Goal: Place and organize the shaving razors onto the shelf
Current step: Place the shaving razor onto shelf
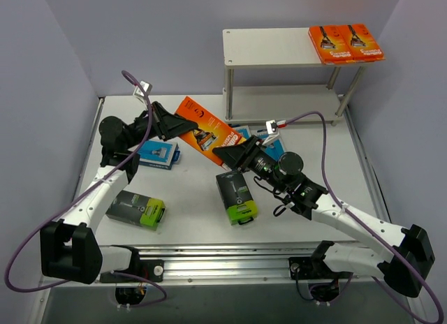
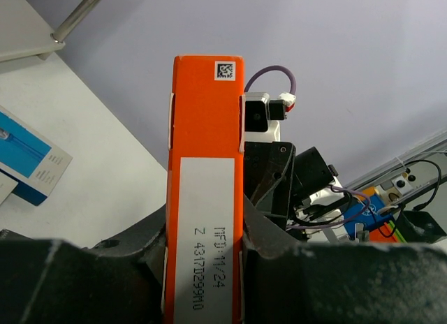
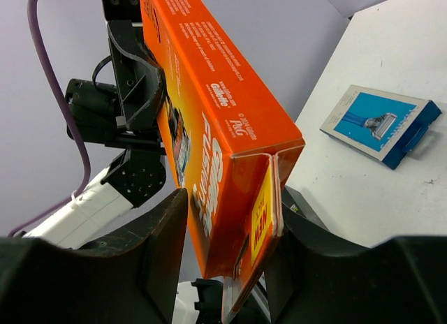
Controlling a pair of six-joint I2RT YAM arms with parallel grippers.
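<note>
The orange razor pack (image 1: pixel 204 132) is hanging tilted above the table (image 1: pixel 192 223), bridging both grippers. The left gripper (image 1: pixel 173 125) is clamping its upper end. The right gripper (image 1: pixel 227 155) is straddling its lower end, but I cannot tell whether those fingers are pressing. Only the top view is showing two more orange packs (image 1: pixel 346 43) lying on the shelf (image 1: pixel 269 48).
</note>
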